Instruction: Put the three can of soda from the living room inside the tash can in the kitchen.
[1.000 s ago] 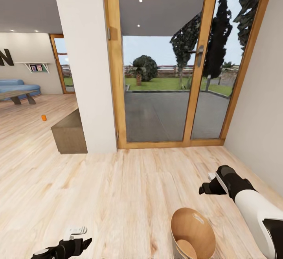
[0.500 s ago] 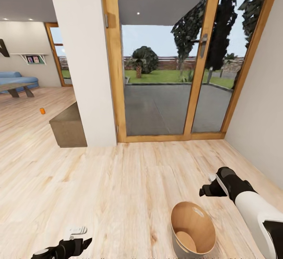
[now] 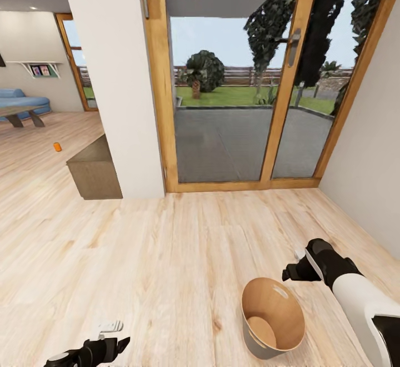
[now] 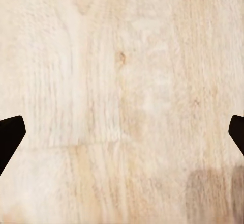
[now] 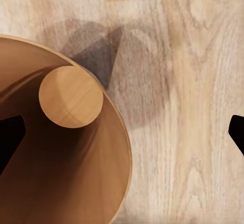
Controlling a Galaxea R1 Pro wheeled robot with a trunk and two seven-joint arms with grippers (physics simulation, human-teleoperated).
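**Robot by the glass doors, bin beside its right gripper, one soda can far off**

The tash can (image 3: 273,318) stands on the pale wood floor (image 3: 166,256), close to the right gripper (image 3: 294,272) and just below it in the head view. The bin is grey outside and tan-brown inside, with its round bottom bare. In the right wrist view the bin's rim (image 5: 109,119) curves between the two dark fingertips (image 5: 10,137), which sit at opposite edges of the picture, so this gripper is spread wide and holds nothing.

The left gripper (image 3: 97,350) hangs low over bare floor, well apart from the bin. Its wrist view shows fingertips (image 4: 9,135) equally far apart over plain boards (image 4: 122,81); it too is wide and empty-handed.

Far from both grippers, past a white pillar (image 3: 114,78) and a low brown cabinet (image 3: 94,169), one small orange can of soda (image 3: 57,147) sits on the floor of the living room, near a blue sofa (image 3: 22,102). Straight ahead are wood-framed glass doors (image 3: 239,89) onto a patio.
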